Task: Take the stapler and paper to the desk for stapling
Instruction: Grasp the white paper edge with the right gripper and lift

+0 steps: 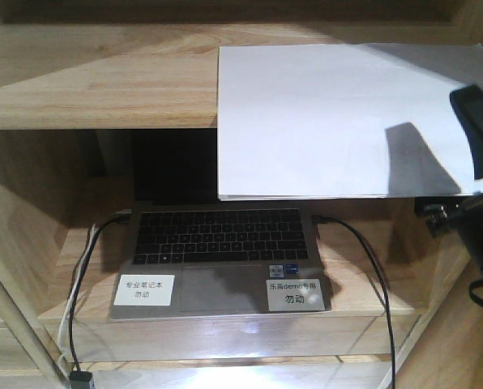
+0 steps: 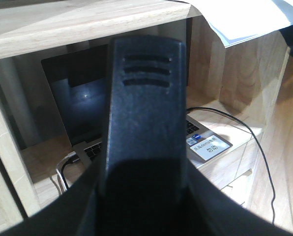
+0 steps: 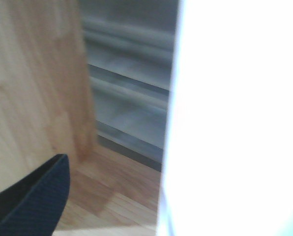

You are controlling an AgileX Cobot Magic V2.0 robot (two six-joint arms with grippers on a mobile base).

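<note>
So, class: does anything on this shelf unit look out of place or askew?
The paper on the upper shelf juts well past the shelf's front edge, unsupported, overhanging the laptop below. Nothing else stands out.

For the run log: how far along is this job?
Done: nothing visible. In hand: the right gripper is at the right edge of the plain white paper sheet, which overhangs the light wooden shelf above the grey laptop; grip unclear. Left: paper to desk, plus stapler; neither in view.
</note>
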